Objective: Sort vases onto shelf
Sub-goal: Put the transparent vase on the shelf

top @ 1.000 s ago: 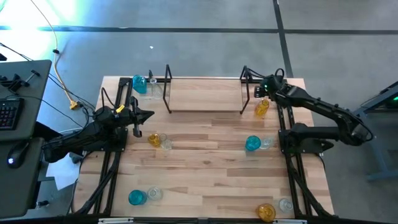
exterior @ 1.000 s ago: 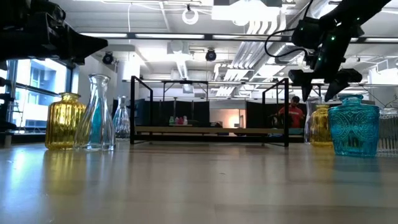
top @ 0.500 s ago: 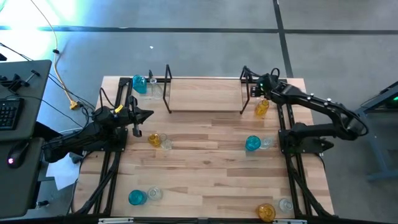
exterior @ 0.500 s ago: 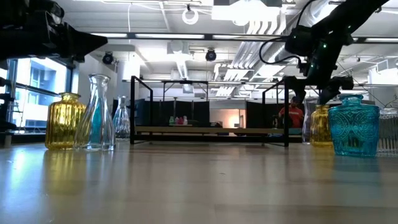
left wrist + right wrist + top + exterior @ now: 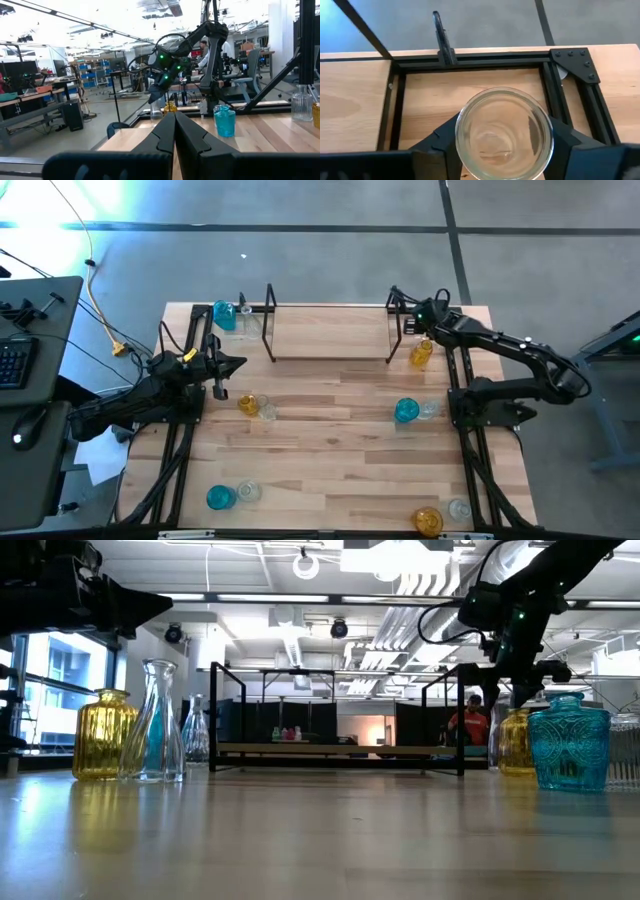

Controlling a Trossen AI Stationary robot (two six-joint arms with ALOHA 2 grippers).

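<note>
On the light wooden tabletop [image 5: 330, 450], vases stand in scattered pairs; the shelf [image 5: 330, 332] sits at the far edge. Right pincer [image 5: 502, 145] pinches a clear vase [image 5: 504, 132]. Left pincer [image 5: 174, 131] is pressed together. Beyond lies grey floor [image 5: 300, 250].

We see the bare wooden shelf [image 5: 330, 333] at twelve o'clock; upright teal, amber and clear vases [image 5: 407, 411] stand paired around it, one clear vase [image 5: 504, 132] between tool fingers.
</note>
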